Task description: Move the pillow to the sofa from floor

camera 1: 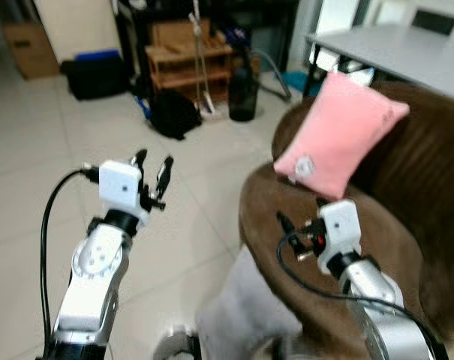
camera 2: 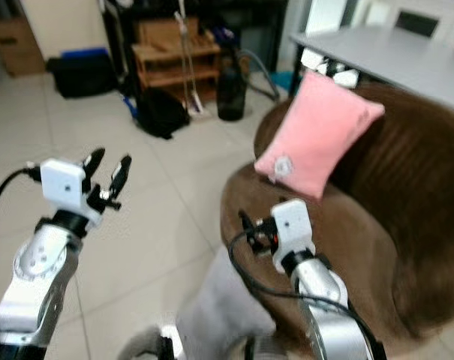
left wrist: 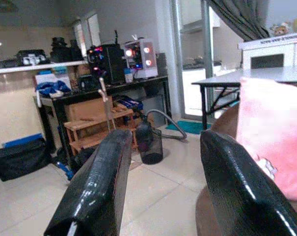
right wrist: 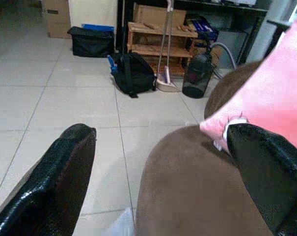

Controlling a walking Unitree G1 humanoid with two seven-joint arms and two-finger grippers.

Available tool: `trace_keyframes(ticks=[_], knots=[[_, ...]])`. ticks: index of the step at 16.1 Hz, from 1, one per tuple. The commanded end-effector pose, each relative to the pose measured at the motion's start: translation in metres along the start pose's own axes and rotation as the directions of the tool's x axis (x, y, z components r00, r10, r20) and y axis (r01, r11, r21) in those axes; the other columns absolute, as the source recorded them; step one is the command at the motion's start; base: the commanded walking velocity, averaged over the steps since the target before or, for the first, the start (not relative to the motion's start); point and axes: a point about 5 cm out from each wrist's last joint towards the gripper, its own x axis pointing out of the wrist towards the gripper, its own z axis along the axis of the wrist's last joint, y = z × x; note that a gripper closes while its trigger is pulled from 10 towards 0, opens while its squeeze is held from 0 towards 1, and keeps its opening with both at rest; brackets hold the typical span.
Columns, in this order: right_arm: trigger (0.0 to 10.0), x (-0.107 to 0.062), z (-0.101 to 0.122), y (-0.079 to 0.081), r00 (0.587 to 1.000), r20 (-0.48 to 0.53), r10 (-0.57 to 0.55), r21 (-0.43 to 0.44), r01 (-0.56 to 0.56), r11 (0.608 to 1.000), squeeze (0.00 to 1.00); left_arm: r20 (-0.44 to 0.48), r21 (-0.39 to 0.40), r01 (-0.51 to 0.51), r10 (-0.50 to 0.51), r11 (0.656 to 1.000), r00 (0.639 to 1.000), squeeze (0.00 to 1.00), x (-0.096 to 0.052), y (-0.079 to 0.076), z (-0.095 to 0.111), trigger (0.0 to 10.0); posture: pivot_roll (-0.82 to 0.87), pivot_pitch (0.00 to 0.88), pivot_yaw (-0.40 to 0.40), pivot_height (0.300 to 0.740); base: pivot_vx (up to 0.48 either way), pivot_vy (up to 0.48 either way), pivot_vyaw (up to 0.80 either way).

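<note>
A pink pillow (camera 1: 339, 139) leans upright against the back of the brown sofa (camera 1: 407, 195), its lower corner resting on the seat. My right gripper (camera 1: 302, 212) hovers over the sofa seat just below that corner, open with nothing between its fingers. In the right wrist view the pillow (right wrist: 276, 93) sits close beside one black finger (right wrist: 263, 172). My left gripper (camera 1: 154, 159) is raised over the tiled floor to the left of the sofa, open and empty. Through the left wrist view the pillow (left wrist: 273, 137) shows beyond the fingers.
A black bag (camera 1: 174, 112) and a dark canister (camera 1: 242, 94) stand on the floor ahead, before a wooden shelf (camera 1: 189, 60). A grey table (camera 1: 399, 49) is behind the sofa. A black case (camera 1: 95, 75) and a cardboard box (camera 1: 30, 49) sit at far left.
</note>
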Motion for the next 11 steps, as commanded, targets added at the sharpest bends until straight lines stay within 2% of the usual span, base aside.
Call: trace_keyframes(ticks=[1,3,5,6,7,10,11], knots=[[10.0,-0.0002,-0.0009,0.0009,1.000,0.000,0.013,-0.003,-0.013,1.000,0.00,-0.003,0.001,-0.003,0.003,1.000,1.000,0.00,-0.0010,0.0013,-0.0003,10.0,-0.06,0.000,0.027,0.605,0.000,0.000,0.00],[10.0,-0.0003,-0.0003,0.0026,1.000,0.014,0.023,-0.004,-0.023,1.000,0.00,0.002,0.007,-0.009,0.009,1.000,1.000,0.00,-0.0014,0.0020,0.0003,10.0,-0.06,0.000,0.029,0.585,0.000,0.000,0.00],[10.0,0.0000,-0.0010,0.0029,1.000,0.001,0.024,-0.011,-0.024,1.000,0.00,0.010,0.008,-0.010,0.010,1.000,1.000,0.00,-0.0013,0.0019,0.0015,10.0,-0.06,0.000,0.028,0.585,0.000,0.000,0.00],[10.0,-0.0003,-0.0009,0.0039,0.998,-0.002,0.059,-0.070,-0.059,0.996,0.00,0.022,0.009,-0.004,0.003,1.000,1.000,0.00,-0.0017,0.0006,0.0033,10.0,-0.06,0.000,0.028,0.585,0.000,0.000,0.00],[10.0,-0.0004,-0.0007,0.0041,0.998,0.000,0.061,-0.071,-0.061,0.996,0.00,0.023,0.008,-0.003,0.003,1.000,1.000,0.00,-0.0016,0.0005,0.0034,10.0,-0.06,0.000,0.028,0.585,0.000,0.000,0.00],[10.0,0.0006,-0.0007,0.0042,0.998,-0.008,0.068,-0.080,-0.068,0.994,0.00,0.031,0.005,-0.003,0.003,1.000,1.000,0.00,-0.0020,0.0005,0.0040,10.0,-0.06,0.000,0.029,0.585,0.091,0.000,0.70],[10.0,0.0015,-0.0009,0.0037,0.999,-0.011,0.052,-0.065,-0.053,0.996,0.00,0.031,0.003,-0.004,0.004,1.000,1.000,0.00,-0.0021,0.0008,0.0041,10.0,-0.06,0.000,0.028,0.585,0.285,0.000,0.00]])
